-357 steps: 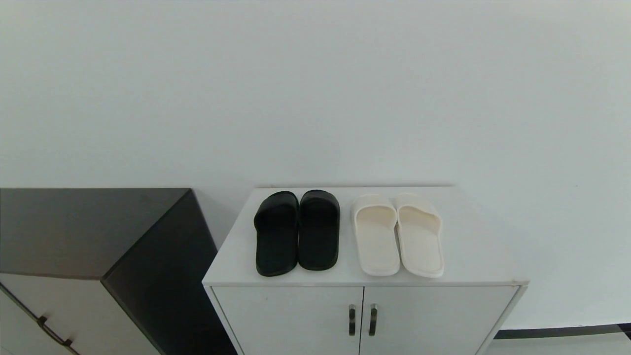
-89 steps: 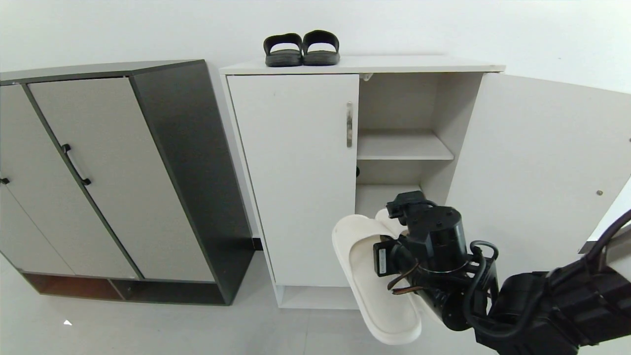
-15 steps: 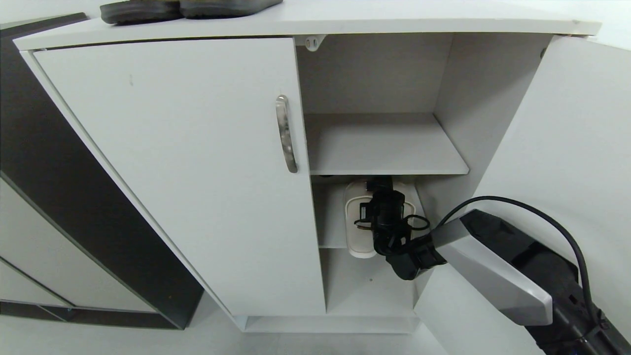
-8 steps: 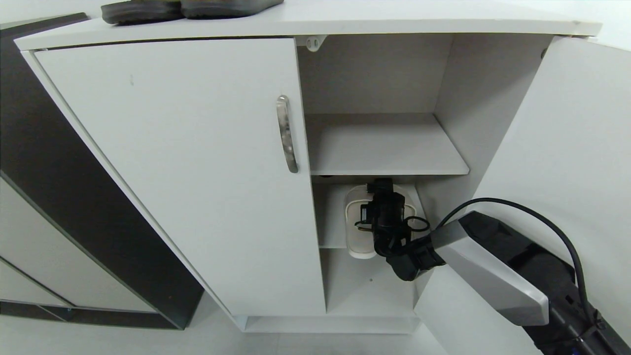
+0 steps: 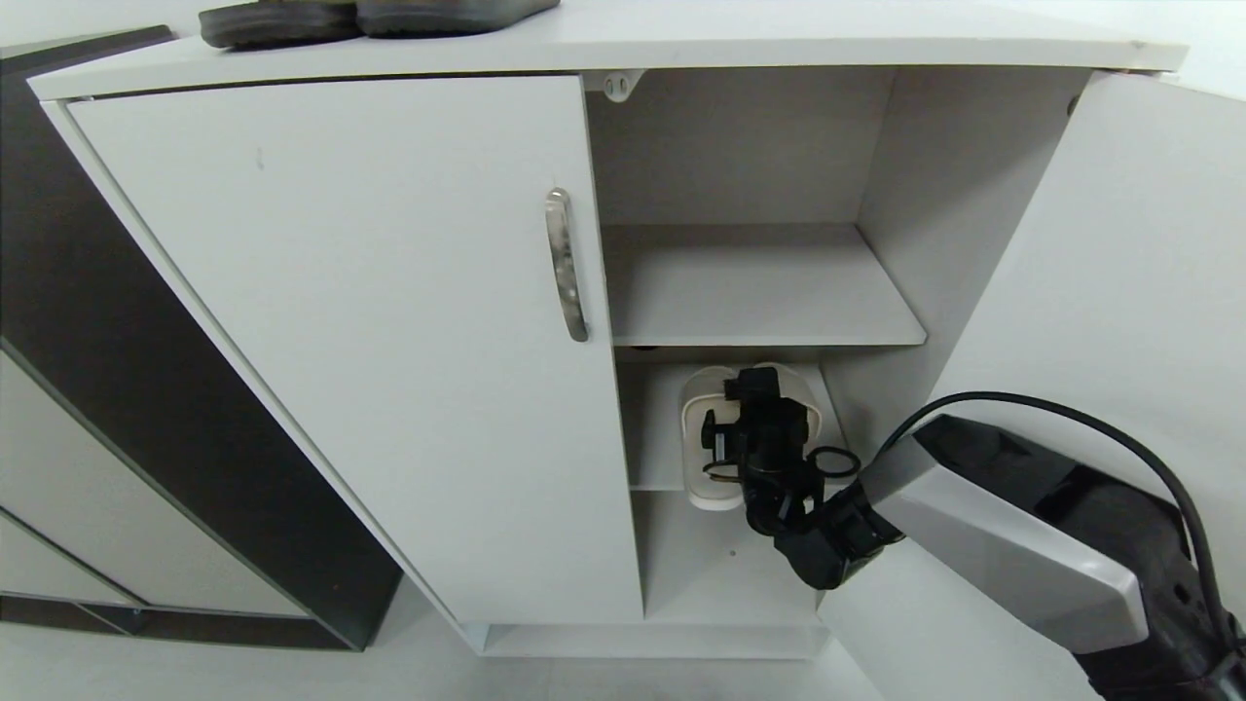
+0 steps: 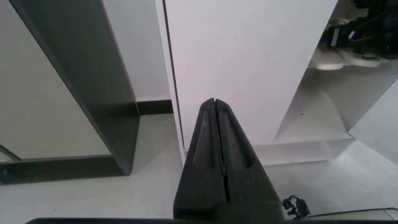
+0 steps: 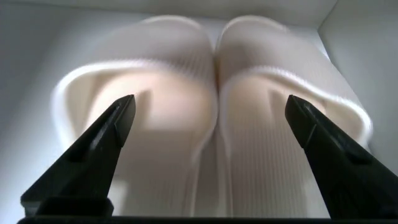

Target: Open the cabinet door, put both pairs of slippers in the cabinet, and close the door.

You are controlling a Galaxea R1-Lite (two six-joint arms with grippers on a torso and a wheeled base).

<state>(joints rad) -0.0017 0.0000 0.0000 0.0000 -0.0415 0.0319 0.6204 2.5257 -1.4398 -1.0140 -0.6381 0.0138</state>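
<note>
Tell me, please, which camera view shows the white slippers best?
The right wrist view: the white slippers lie side by side, close up, between the open fingers of the right gripper. The head view shows them on a cabinet shelf, partly behind that gripper; the left wrist view catches their heel ends.

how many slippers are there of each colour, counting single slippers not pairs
black rubber slide slippers, on top of the white wooden cabinet: 2
cream ribbed foam slippers, on a shelf inside it: 2
total: 4
</note>
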